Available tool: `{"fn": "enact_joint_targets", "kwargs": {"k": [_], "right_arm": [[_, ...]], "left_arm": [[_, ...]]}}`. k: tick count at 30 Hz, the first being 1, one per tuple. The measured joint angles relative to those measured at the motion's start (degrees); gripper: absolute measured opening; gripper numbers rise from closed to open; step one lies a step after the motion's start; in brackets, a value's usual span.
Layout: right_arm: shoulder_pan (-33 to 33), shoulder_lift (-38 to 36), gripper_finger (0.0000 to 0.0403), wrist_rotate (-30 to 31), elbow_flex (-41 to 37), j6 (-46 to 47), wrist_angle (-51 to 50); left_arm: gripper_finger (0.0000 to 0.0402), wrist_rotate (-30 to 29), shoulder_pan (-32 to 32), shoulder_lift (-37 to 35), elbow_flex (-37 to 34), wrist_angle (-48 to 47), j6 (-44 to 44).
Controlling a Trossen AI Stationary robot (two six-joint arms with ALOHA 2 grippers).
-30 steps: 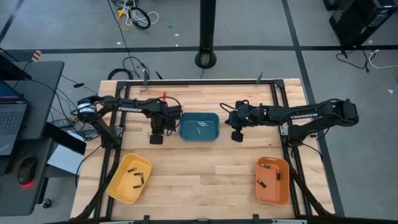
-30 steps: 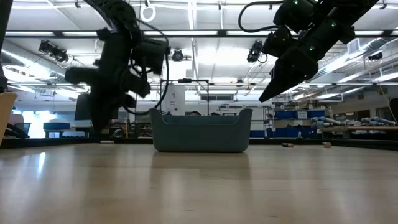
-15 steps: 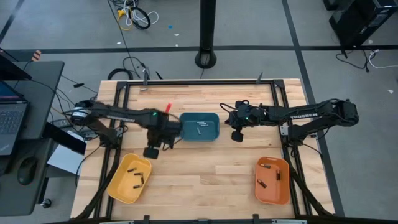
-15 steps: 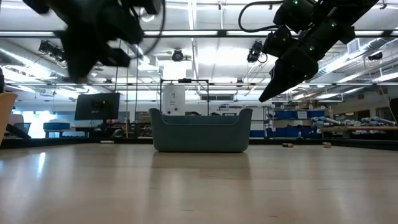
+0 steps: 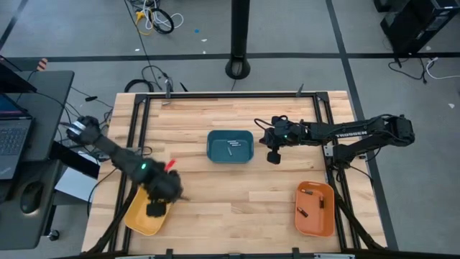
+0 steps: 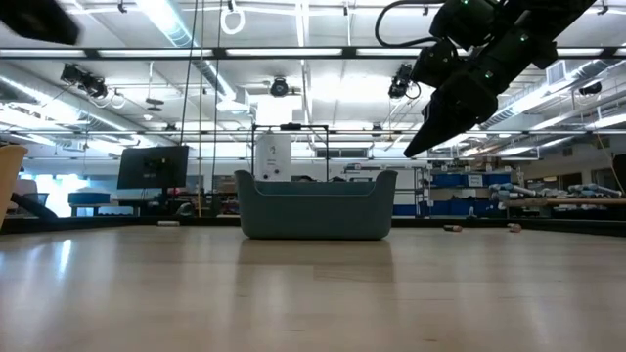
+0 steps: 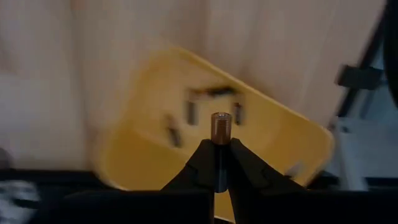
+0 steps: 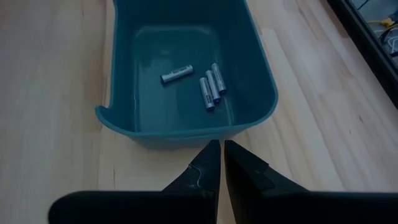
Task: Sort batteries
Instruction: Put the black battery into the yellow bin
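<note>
My left gripper [image 5: 156,208] hangs over the yellow tray [image 5: 138,216] at the table's near left and is shut on one battery [image 7: 221,126], a dark cell with a copper-toned end. Several batteries [image 7: 171,130] lie on the floor of the yellow tray [image 7: 137,155]. My right gripper [image 5: 274,156] hovers, shut and holding nothing, just right of the teal bin [image 5: 230,146]; in the right wrist view its fingertips [image 8: 221,152] sit above the bin's near wall [image 8: 186,134]. Four silvery batteries [image 8: 207,85] lie on the bin's floor. My left gripper pinches the battery between its two fingers, on the dark body [image 7: 219,163] back from the copper-toned end [image 7: 221,119]. The battery lies along the fingers and its copper-toned end sticks out past the tips. It is lifted clear above the yellow tray.
An orange tray [image 5: 315,208] with a few batteries sits at the table's near right. Bare wood lies between the two trays and in front of the teal bin [image 6: 315,205]. Black frame rails [image 5: 327,137] border the table.
My left gripper has swung from beside the teal bin's left side toward the table's near left corner and now hangs over the yellow tray, carrying the battery. In the low view it has left the picture's left. My right gripper has kept still.
</note>
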Motion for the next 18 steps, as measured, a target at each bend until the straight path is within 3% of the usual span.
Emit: {"fn": "enact_joint_targets", "kwargs": {"k": [9,18], "right_arm": [[-0.1,0.0,0.0034,-1.4,0.0,-4.0,2.6],[-0.1,0.0,0.0034,-2.4,0.0,-5.3,3.3]], "left_arm": [[0.0023,2.0,-10.6,0.0,-14.1,21.9,-19.3],[0.0023,1.5,-13.0,0.0,-24.8,31.0,-27.5]]}}
